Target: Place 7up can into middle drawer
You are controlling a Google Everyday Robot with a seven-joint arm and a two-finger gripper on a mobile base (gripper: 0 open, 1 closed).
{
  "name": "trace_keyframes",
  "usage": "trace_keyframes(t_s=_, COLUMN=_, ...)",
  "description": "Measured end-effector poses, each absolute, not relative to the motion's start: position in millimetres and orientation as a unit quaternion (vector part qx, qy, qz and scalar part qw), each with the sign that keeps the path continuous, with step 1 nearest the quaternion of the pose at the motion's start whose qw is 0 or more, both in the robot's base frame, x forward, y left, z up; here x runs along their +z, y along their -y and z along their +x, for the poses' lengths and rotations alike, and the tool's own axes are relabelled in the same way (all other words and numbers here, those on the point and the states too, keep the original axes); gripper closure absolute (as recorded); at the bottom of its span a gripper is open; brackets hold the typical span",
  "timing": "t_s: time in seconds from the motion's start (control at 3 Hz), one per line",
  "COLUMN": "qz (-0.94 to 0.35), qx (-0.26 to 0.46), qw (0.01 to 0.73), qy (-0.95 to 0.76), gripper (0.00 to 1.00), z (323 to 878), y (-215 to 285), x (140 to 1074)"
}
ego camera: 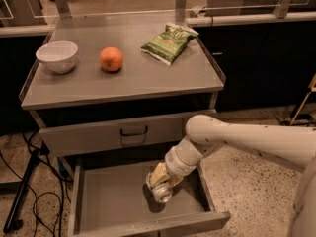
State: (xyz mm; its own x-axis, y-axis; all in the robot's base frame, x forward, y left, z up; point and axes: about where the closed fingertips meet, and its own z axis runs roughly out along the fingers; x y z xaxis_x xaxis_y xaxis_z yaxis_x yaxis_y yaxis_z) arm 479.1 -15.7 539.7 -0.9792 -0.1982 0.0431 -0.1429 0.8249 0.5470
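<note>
Nearest to us is the wide grey metal middle drawer (pixel 106 204), pulled open with its flat front panel at the bottom edge. Down inside it, towards the right side, the two-finger gripper (pixel 159 177) on the white robot arm (pixel 237 138) is clamped around the small silvery 7up can (pixel 162 195). The can is tilted with one shiny round end facing us, and it sits just above the tray floor or touching it; we can't tell which.

So the step in hand looks like the set-down. We'd say lower until the can rests on the tray, open up gently so it doesn't roll, then lift straight out without clipping the grey closed drawer front (pixel 89 136) above, the one with the black handle (pixel 134 131).

Further back on the grey cart top (pixel 138 80) sit a white bowl (pixel 57 56), a round orange fruit (pixel 111 59) and a green crinkly snack bag (pixel 169 42).

As for brands, we can't read anything on the can or the bag.
</note>
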Motion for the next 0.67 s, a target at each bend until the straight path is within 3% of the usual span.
trace_keyframes(t_s=0.67, qz=0.042, qx=-0.288, qw=0.076, qy=0.954, gripper=1.0, z=476, y=1, x=485)
